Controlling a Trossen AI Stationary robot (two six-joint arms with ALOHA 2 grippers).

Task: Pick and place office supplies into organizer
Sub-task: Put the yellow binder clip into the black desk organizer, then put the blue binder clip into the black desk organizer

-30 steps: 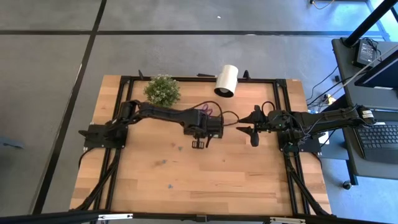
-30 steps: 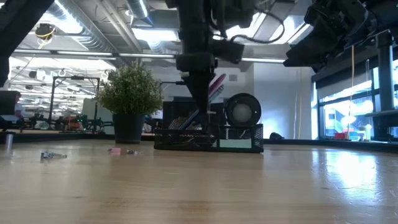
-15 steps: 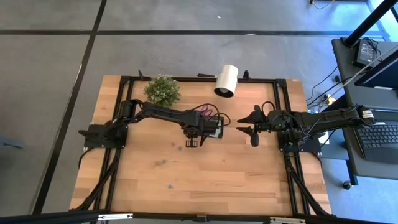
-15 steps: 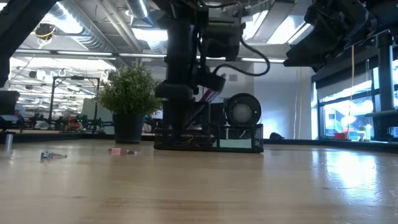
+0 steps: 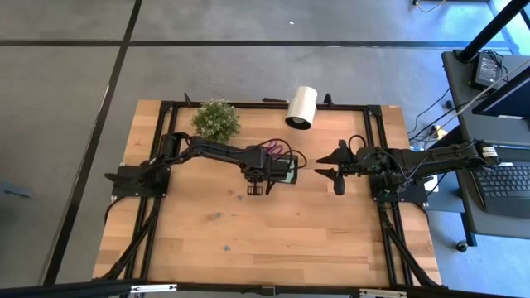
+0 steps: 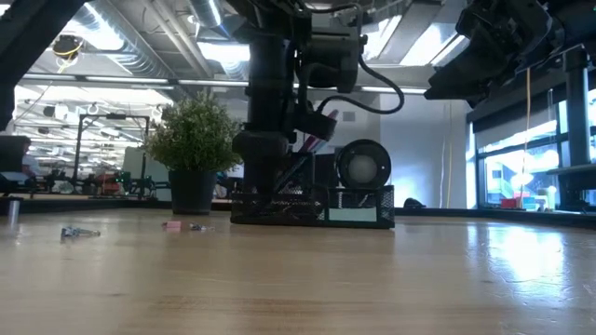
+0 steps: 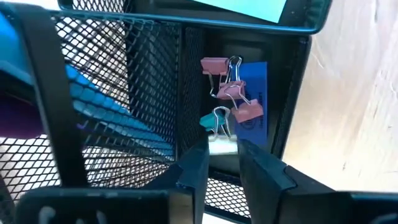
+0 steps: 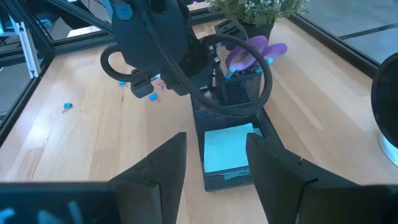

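The black mesh organizer [image 5: 281, 168] stands mid-table, its base flat on the wood. A light green sticky-note pad [image 8: 227, 146] lies in its low end. Purple-handled scissors [image 8: 255, 50] stick up from its tall compartment. My left gripper [image 7: 222, 163] points down into a small compartment, open by a narrow gap, just above three pink clips [image 7: 239, 102] and a teal clip [image 7: 214, 119] lying there. I see nothing held between its fingers. My right gripper [image 8: 214, 168] waits open at the table's right, clear of the organizer.
A potted plant [image 5: 217, 120] and a white lamp [image 5: 302, 106] stand at the far edge. Small loose pieces lie on the wood left of the organizer [image 8: 66, 107], [image 6: 79, 233], [image 6: 186, 225]. The near half of the table has bare wood.
My left gripper has sunk toward the organizer and shifted toward the table's left edge, ending low over the small clip compartment. It has kept still for the last half second. The organizer has not moved.
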